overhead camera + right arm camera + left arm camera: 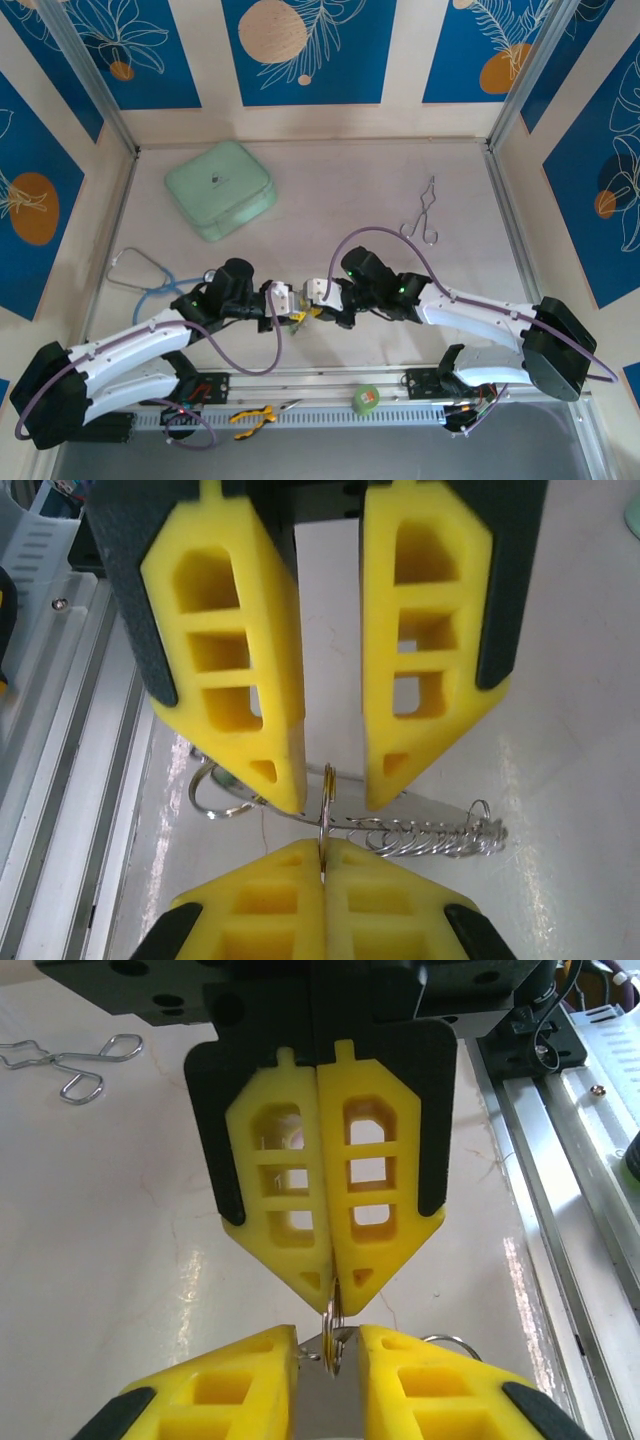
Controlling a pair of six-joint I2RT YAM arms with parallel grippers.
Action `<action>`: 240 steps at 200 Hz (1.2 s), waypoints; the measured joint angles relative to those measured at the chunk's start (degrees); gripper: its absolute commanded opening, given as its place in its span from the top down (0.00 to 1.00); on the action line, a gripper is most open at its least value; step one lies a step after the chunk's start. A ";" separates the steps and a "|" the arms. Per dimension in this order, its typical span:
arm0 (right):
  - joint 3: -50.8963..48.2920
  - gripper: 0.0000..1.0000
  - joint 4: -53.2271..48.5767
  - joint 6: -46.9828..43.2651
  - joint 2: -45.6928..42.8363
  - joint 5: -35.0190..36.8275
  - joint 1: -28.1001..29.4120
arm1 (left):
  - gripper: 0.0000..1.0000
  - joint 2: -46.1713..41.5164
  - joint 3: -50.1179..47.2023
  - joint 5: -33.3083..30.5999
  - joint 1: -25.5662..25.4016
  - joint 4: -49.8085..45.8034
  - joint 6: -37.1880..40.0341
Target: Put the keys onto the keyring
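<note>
A thin silver split ring (326, 800) stands edge-on between the two grippers well above the table. My right gripper (323, 850) is shut on its lower edge, seen from the left wrist as closed yellow fingers (300, 1230) pinching the ring (332, 1345). My left gripper (328, 1335) is open, one fingertip on each side of the ring without clamping it. Behind lie a silvery chain of the keyring (430, 835), a second loose ring (215, 802) and a flat silver strip (420, 802). The keys' red and green heads are hidden. Both grippers meet near the front centre (305, 312).
A mint-green case (220, 188) sits at the back left, a stethoscope (140, 275) at the left, metal forceps (425, 215) at the right. The front rail holds a green tape roll (367, 398) and yellow-handled pliers (250, 415).
</note>
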 measured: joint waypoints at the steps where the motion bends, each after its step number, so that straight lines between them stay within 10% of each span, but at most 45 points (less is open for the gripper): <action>1: 0.04 1.00 -0.02 -0.02 0.00 0.00 0.00 | 0.82 0.02 -0.02 0.04 0.00 0.02 -0.04; 42: 1.90 1.00 -2.82 -0.52 0.00 -0.11 0.00 | 1.00 0.26 -0.15 1.38 0.11 1.38 -1.57; 79: -0.46 0.64 0.46 0.83 -2.93 -0.98 -1.05 | 1.00 0.13 -3.43 1.95 0.24 8.24 -6.99; 149: -11.87 0.67 15.93 6.05 -8.07 -4.79 -3.96 | 1.00 0.13 -12.39 1.77 0.26 28.79 -24.06; 240: -11.87 0.83 21.97 7.30 -5.77 -4.76 -2.97 | 1.00 0.31 -12.68 2.10 0.26 33.83 -26.67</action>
